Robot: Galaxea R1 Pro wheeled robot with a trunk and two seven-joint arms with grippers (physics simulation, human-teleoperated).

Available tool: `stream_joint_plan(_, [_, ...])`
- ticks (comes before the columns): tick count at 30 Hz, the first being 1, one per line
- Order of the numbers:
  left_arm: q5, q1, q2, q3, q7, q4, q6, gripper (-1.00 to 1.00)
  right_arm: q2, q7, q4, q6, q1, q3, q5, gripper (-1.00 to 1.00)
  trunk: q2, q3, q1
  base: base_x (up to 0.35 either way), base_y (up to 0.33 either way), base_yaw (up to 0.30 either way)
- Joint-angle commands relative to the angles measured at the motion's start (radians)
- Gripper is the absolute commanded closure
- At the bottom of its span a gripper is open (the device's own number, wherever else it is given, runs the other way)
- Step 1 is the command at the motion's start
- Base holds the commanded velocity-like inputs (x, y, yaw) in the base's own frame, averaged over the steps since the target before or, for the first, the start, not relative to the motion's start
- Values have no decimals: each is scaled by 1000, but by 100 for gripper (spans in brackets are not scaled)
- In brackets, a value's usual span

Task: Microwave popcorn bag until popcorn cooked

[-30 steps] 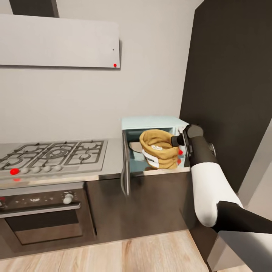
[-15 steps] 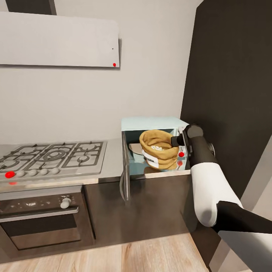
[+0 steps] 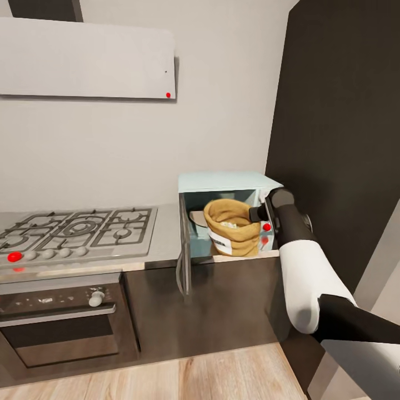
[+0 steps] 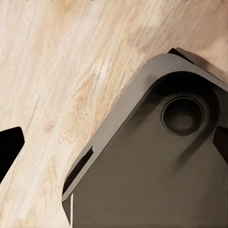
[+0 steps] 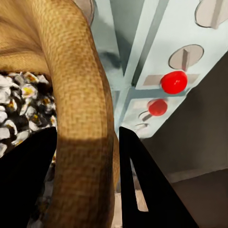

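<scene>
At the bag's rim: your right pincer (image 5: 88,175) held the rolled edge of the popcorn bag (image 5: 80,95) between its two dark fingers (image 5: 142,190), one inside the sack and one outside.
Bag contents: white and yellow kernels showed inside the sack.
Bag position: the popcorn bag (image 3: 230,225) sat inside the open microwave (image 3: 222,182), tilted toward you, label facing out.
Microwave: its door (image 3: 183,250) hung open to the left; the red dot on the control panel (image 3: 267,226) lay just beside your wrist.
Bench: the microwave stood at the right end of the grey bench (image 3: 166,244), beside the gas hob (image 3: 78,228).
Left pincer: you could not tell its state; that camera looked down on the wooden floor (image 4: 61,71) and the robot's dark base (image 4: 156,171).
</scene>
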Motion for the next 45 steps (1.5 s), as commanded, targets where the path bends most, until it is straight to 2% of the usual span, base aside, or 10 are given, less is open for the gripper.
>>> stream_joint_plan(1, [-3,0,0,6,2,-1,-1,-100,2,9,4,2,0,-5,12,100,-1,-1,0,0,0,0])
stream_joint_plan(10, [-9,0,-1,6,2,-2,-1,-100,1,11,-26,-41,1,-5,14,100,-1,-1,0,0,0,0])
stream_joint_plan(22, [-9,0,-1,5,2,-3,-2,-100,1,11,-73,2,1,-6,14,100,-1,-1,0,3,0,0])
stream_joint_plan(38, [-10,0,0,4,2,-3,-1,-100,3,11,-67,2,1,-6,12,100,-1,-1,0,303,13,0])
stream_joint_plan(45, [-9,0,-1,5,2,-3,-1,-100,16,17,-60,2,1,-6,9,100,-1,-1,0,189,181,0])
